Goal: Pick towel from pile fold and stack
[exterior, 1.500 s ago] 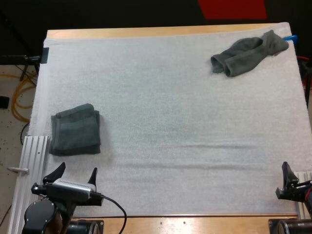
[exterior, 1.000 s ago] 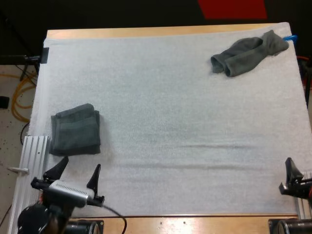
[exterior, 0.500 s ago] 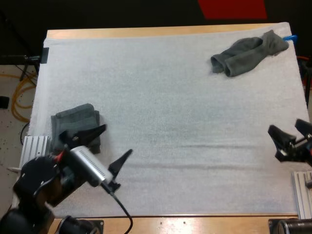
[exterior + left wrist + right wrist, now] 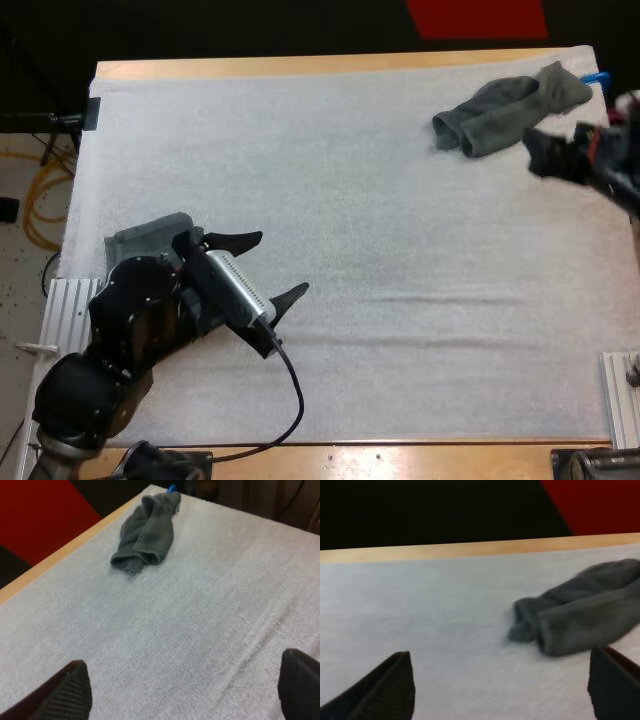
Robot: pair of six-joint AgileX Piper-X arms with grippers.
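In the high view the crumpled towel (image 4: 510, 108) lay at about 1 o'clock on the white mat (image 4: 380, 200), close to the far right corner of the wooden table (image 4: 300, 66). It was dark grey-green and bunched into one long, thick roll. The roll ran on a slant from its thin end at 2 o'clock to a fatter, doubled-over end at 8 o'clock. There the cloth turned back on itself in two rounded lobes. From the left wrist view the same towel (image 4: 145, 530) showed soft lengthwise creases and a ragged, rolled lip at its near end, with the mat flat around it.

The right gripper (image 4: 535, 155) hung just at 5 o'clock of the crumpled towel, near it. It was held well above the table and did not touch the cloth. In the right wrist view its two black fingers (image 4: 395, 685) stood wide apart and held nothing. The towel (image 4: 580, 610) lay ahead of them on the mat, nearer the right-hand finger.

The left gripper (image 4: 268, 268) was at about 8 o'clock on the mat, its jaws spread wide and empty. The folded towel (image 4: 140, 238) lay just at 9 o'clock of it. The left arm (image 4: 140, 320) covered most of it, leaving one flat grey-green corner showing.
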